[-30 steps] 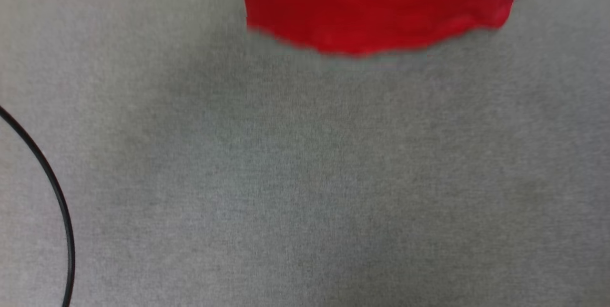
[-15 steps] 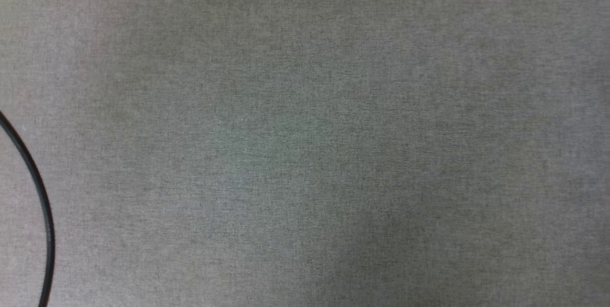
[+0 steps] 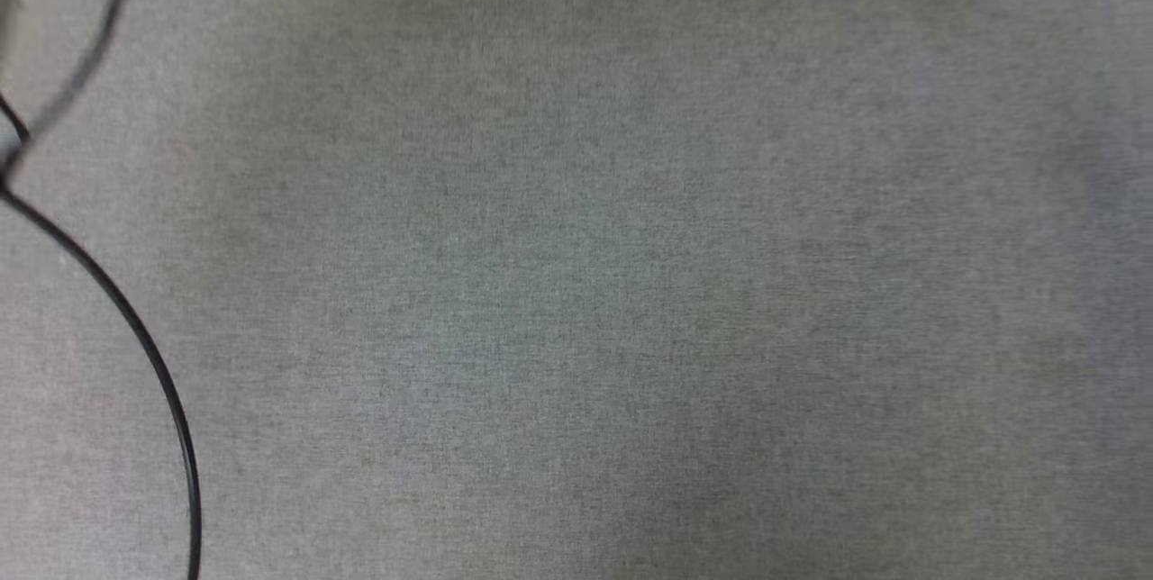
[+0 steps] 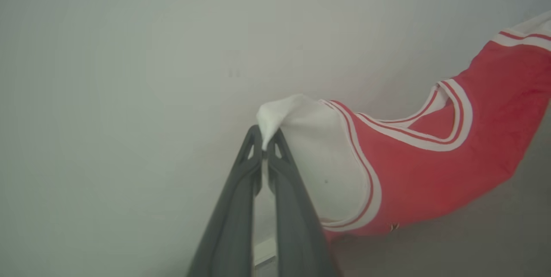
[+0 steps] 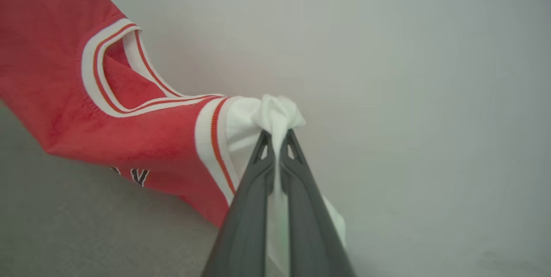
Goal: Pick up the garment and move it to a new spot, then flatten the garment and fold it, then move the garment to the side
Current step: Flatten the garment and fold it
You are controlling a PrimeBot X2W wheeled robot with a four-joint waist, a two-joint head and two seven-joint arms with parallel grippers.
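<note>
Both garment (image 4: pixel 430 169) sleeves pinched: left tool (image 4: pixel 264 143), right tool (image 5: pixel 276 138); black cable (image 3: pixel 192 490) aside.

Left claw (image 4: pixel 264 140) and right claw (image 5: pixel 278 139) are each pinched closed.

The right tool (image 5: pixel 275 137) pinches the white sleeve (image 5: pixel 275 113) of the red garment (image 5: pixel 64 96).

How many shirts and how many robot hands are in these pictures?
Shirts: 1, the garment, red with white sleeves
Robot hands: 2, left hand and right hand, each shut on it
Total: 3
</note>
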